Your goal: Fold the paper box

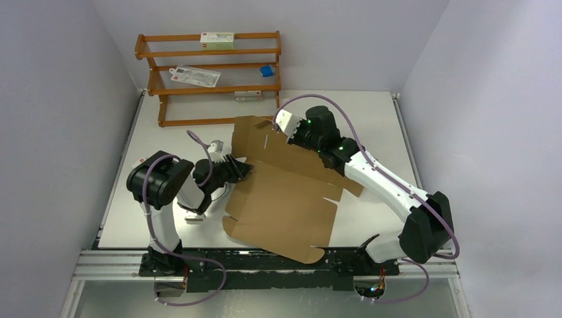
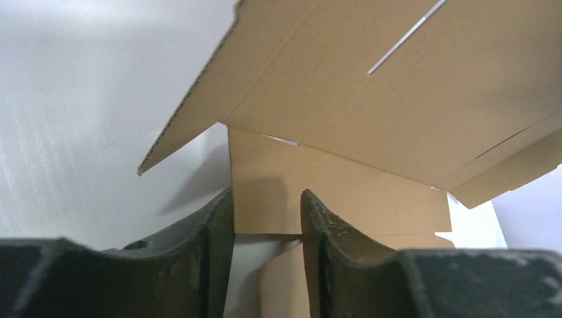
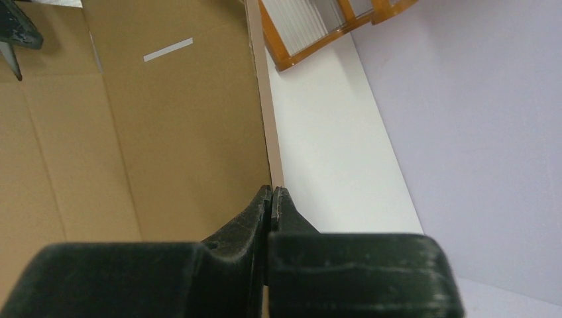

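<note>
From above, the paper box lies mostly flat in the middle of the table, between my two arms, with its far panel lifted off the surface. My right gripper is at the top edge of that raised panel. My left gripper sits at the sheet's left edge, where a side flap meets the main panel. Behind the sheet stands a wooden rack. A small white carton with a red mark lies on its top shelf and a flat white packet on the middle one. The print on both is too small for me to read.

Through my left wrist camera, my left gripper has its jaws apart with a clear gap between them. A cardboard flap of the paper box stands in that gap, just beyond the fingertips, and I cannot tell whether either finger presses on it. A larger panel with a narrow slit tilts overhead, above the pale table.

Through my right wrist camera, my right gripper is closed tight, pinching the thin edge of the upright panel of the paper box. The table and a corner of the rack lie beyond it.
</note>
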{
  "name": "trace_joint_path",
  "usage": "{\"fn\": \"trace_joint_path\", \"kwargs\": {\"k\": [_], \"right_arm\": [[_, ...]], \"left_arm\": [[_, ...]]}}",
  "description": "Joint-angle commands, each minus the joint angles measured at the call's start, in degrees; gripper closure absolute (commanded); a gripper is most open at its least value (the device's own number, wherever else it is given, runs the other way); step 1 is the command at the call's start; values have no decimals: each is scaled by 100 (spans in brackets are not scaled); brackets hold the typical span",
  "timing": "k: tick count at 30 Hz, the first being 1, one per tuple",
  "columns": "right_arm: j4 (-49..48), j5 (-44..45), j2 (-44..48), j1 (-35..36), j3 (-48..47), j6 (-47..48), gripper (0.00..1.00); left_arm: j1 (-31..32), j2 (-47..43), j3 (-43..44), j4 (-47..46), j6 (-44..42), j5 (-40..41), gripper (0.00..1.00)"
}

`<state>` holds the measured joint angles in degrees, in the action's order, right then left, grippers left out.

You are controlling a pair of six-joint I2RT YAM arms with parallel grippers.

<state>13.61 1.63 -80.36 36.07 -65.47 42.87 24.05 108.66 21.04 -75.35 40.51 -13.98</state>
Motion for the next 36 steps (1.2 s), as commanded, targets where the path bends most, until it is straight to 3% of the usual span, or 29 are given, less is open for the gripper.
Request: {"fn": "trace_joint_path", "kwargs": {"k": [1, 6, 11, 17, 36], "right_arm": [[-337, -193, 70, 73, 113, -209, 100], [-509, 527, -95, 70, 78, -369, 100], [-554, 1108, -348, 58, -56, -612, 100], [-686, 1364, -399, -15, -104, -834, 100], [-295, 1491, -864, -529, -632, -1500, 100]], "left_arm": [[-21, 185, 121, -815, 161, 20, 60], [-23, 263, -170, -1214, 13, 103, 79], [-15, 402, -565, -2252, 37, 142, 88], [-14, 460, -889, -2951, -22, 316, 91], [416, -536, -1348, -2759, -1030, 1131, 89]]}}
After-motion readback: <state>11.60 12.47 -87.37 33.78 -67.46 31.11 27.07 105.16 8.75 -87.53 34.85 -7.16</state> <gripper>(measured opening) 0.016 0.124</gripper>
